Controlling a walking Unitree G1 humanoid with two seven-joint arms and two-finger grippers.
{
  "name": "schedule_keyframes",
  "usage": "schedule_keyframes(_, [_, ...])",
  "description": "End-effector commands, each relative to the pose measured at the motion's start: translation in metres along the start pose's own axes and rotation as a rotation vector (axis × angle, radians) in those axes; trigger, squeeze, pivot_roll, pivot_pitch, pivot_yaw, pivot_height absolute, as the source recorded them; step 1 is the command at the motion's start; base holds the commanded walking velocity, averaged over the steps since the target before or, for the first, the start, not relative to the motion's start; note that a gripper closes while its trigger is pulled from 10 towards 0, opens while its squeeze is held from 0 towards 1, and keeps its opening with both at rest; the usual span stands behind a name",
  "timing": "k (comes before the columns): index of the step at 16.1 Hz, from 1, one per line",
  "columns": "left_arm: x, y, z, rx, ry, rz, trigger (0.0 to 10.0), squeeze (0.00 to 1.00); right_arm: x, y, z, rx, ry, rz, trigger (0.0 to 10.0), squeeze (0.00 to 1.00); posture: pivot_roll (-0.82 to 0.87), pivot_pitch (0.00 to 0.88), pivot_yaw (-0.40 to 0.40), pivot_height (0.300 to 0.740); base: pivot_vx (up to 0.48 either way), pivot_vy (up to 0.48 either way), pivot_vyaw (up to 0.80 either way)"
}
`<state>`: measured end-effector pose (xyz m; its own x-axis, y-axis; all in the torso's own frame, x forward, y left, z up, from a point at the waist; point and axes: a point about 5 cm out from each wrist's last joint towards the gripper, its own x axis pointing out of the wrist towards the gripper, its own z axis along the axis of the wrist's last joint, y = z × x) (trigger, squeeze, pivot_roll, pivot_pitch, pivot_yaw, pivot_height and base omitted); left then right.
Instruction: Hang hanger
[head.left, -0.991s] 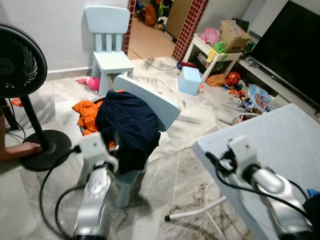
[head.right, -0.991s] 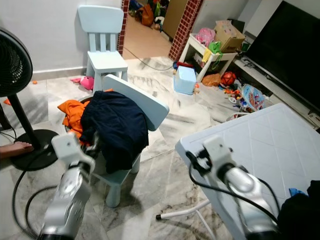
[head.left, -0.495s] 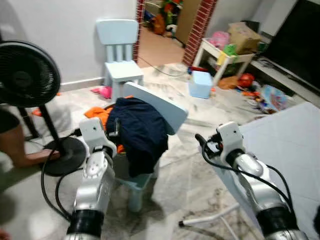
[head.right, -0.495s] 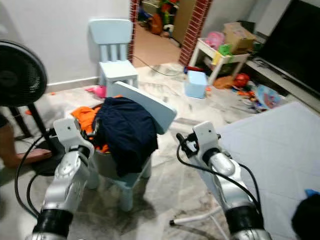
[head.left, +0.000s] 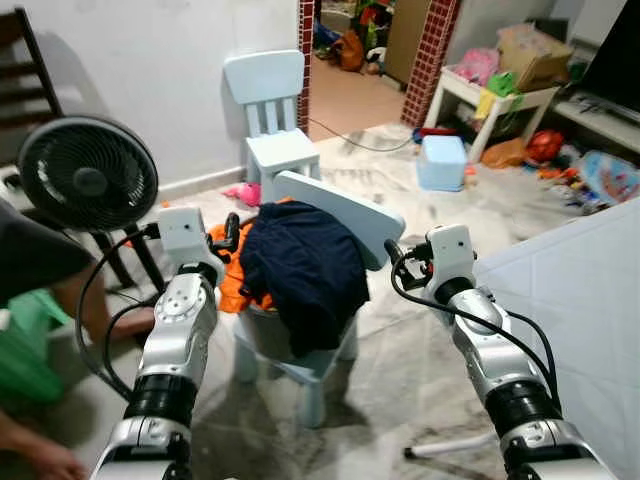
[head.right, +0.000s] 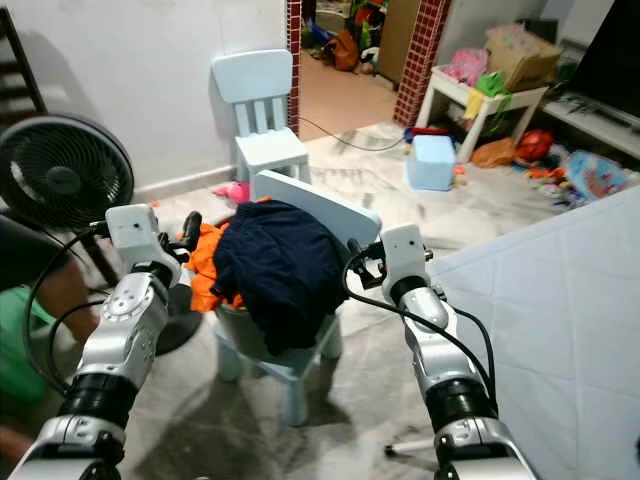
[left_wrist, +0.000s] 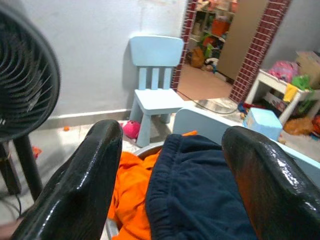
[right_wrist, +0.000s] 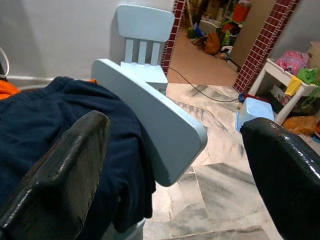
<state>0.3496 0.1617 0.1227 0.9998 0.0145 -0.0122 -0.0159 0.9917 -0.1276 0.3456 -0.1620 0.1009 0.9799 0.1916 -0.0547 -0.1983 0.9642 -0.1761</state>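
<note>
left claw (left_wrist: 170, 180): glossy black fingers spread, empty, beside the heap | right claw (right_wrist: 175, 165): spread, empty, near the chair back | small pale-blue plastic chair (head.left: 352, 215): tilted, smooth flat back | soft navy garment (head.left: 305, 265) draped over it, crumpled orange cloth (head.left: 232, 270) beneath | hanger: cannot tell | marble floor (head.left: 400, 360)

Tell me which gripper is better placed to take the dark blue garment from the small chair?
Probably the left gripper: open, it faces the navy garment and orange cloth. The right gripper, also open, sits beside the chair back.
</note>
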Motion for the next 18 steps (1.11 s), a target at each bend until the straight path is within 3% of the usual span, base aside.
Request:
schedule_keyframes(1, [0.005,-0.006,0.002,0.025,-0.001,-0.037,10.0,0.0,0.004,-0.005,0.005,0.015,-0.028,-0.048,10.0,0.0,-0.02,0.0,0.049,0.74,0.0,0.0,0.0])
schedule_keyframes(5, [0.011,-0.012,0.004,0.05,0.0,-0.08,10.0,0.0,0.006,-0.003,0.006,0.03,-0.046,-0.079,10.0,0.0,-0.04,0.0,0.097,0.74,0.0,0.0,0.0])
schedule_keyframes(10, [0.009,-0.015,-0.003,0.041,0.004,-0.092,10.0,0.0,0.001,-0.004,-0.002,0.014,-0.046,-0.074,10.0,0.0,-0.05,0.0,0.086,0.74,0.0,0.0,0.0])
schedule_keyframes(15, [0.0,-0.02,-0.016,0.032,0.037,-0.116,10.0,0.0,-0.023,-0.014,-0.025,0.006,0.004,-0.099,10.0,0.0,-0.06,0.0,0.085,0.74,0.0,0.0,0.0])
schedule_keyframes(18, [-0.017,-0.03,-0.032,0.031,0.079,-0.16,10.0,0.0,-0.051,-0.02,-0.047,0.002,0.065,-0.128,10.0,0.0,-0.07,0.0,0.096,0.74,0.0,0.0,0.0])
